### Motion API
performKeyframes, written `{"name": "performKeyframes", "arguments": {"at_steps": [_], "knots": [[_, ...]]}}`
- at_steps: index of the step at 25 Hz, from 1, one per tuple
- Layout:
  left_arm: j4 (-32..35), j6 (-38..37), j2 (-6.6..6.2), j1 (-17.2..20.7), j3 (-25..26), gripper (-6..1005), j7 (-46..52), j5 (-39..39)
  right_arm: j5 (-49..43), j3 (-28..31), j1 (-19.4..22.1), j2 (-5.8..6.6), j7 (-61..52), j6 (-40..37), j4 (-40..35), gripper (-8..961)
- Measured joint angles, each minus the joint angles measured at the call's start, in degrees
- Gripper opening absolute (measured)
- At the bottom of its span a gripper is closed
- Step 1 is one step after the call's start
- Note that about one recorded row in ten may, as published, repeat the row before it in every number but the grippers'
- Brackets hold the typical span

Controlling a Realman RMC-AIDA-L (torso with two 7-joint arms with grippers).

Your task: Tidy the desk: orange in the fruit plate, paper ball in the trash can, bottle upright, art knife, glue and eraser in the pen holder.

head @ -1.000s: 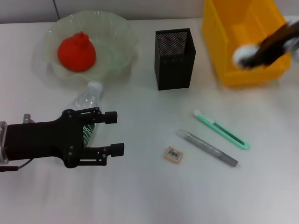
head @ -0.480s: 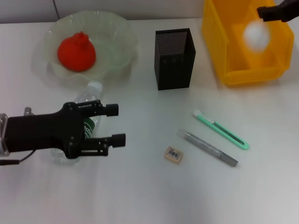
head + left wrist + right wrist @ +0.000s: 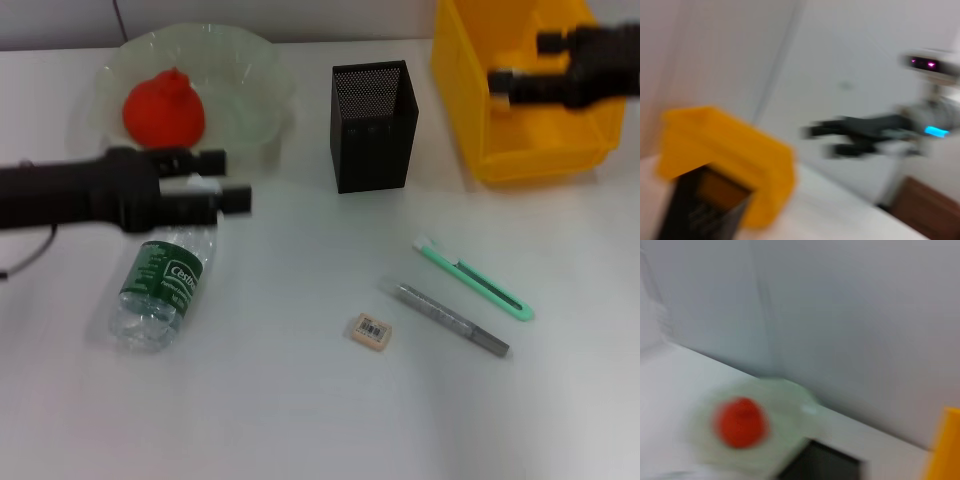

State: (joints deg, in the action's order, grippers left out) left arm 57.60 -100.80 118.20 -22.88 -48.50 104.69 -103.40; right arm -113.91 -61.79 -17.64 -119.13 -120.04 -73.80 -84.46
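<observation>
The left end effector (image 3: 230,178) hovered with its fingers spread and empty over the cap end of the plastic bottle (image 3: 160,283), which lay on its side near the table's (image 3: 300,420) left edge. Just behind it, the orange (image 3: 164,110) sat in the fruit plate (image 3: 255,85) at the far left corner. The right end effector (image 3: 505,82) was open, holding nothing, above the yellow trash can (image 3: 470,110) at the far right corner. The black mesh pen holder (image 3: 373,125) stood upright between plate and can. The eraser (image 3: 371,331), glue stick (image 3: 452,319) and green art knife (image 3: 474,278) lay nearer the front, right of centre.
</observation>
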Motion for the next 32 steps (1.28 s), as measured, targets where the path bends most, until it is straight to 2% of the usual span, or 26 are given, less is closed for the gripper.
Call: {"name": "performKeyframes", "arguments": {"at_steps": [1,2,4,5,6,7,9,11,15,18,20,24,29,32], "knots": [[2.5,2.2,-0.13,-0.5,-0.1,777,5.8,-1.8,8.4,3.1,2.3,0.05,8.1,-5.3,4.3,849],[4.7,4.3,-0.30,-1.1,-0.2,776,11.2,-4.5,8.4,3.1,2.3,0.05,8.1,-5.3,4.3,849],[8.0,7.1,-0.45,-2.6,-0.5,775,20.0,-9.8,13.5,7.5,2.9,0.17,16.1,-11.7,10.7,848],[9.6,8.2,-0.35,-3.8,-0.6,774,24.4,-13.6,15.1,10.1,2.8,0.25,20.5,-15.2,15.1,848],[11.0,9.1,0.04,-5.5,-1.0,773,29.5,-19.6,16.3,15.1,1.4,0.74,29.0,-20.4,25.3,848],[11.0,9.1,0.04,-5.5,-1.0,772,29.5,-19.6,16.3,15.1,1.4,0.74,29.0,-20.4,25.3,848],[11.1,10.3,0.28,-7.6,-2.2,771,34.7,-25.7,16.3,17.8,-0.4,1.74,36.5,-23.4,34.4,848],[9.7,12.6,0.31,-10.0,-4.7,770,40.5,-30.8,15.8,18.5,-2.2,3.64,44.5,-25.9,43.5,847],[7.3,15.5,0.29,-12.0,-7.4,767,44.3,-34.1,14.0,17.8,-3.2,4.11,48.7,-26.4,46.9,847],[5.4,18.2,0.41,-12.9,-9.8,765,46.2,-35.6,11.4,17.7,-3.5,3.21,54.0,-25.4,49.2,846],[4.2,22.5,0.49,-13.0,-13.6,763,48.3,-36.2,10.8,17.7,-3.8,2.56,56.3,-24.4,50.8,846],[2.7,27.0,0.51,-12.6,-15.3,760,48.9,-36.4,9.9,17.7,-4.8,2.29,57.5,-22.8,54.0,845],[-0.1,28.6,0.60,-13.0,-16.5,757,48.9,-36.4,9.1,17.7,-5.0,2.23,57.8,-22.1,54.8,844],[-1.0,30.7,0.74,-13.1,-19.1,755,49.0,-36.1,9.1,17.7,-5.0,2.02,58.4,-22.0,55.2,844]]}}
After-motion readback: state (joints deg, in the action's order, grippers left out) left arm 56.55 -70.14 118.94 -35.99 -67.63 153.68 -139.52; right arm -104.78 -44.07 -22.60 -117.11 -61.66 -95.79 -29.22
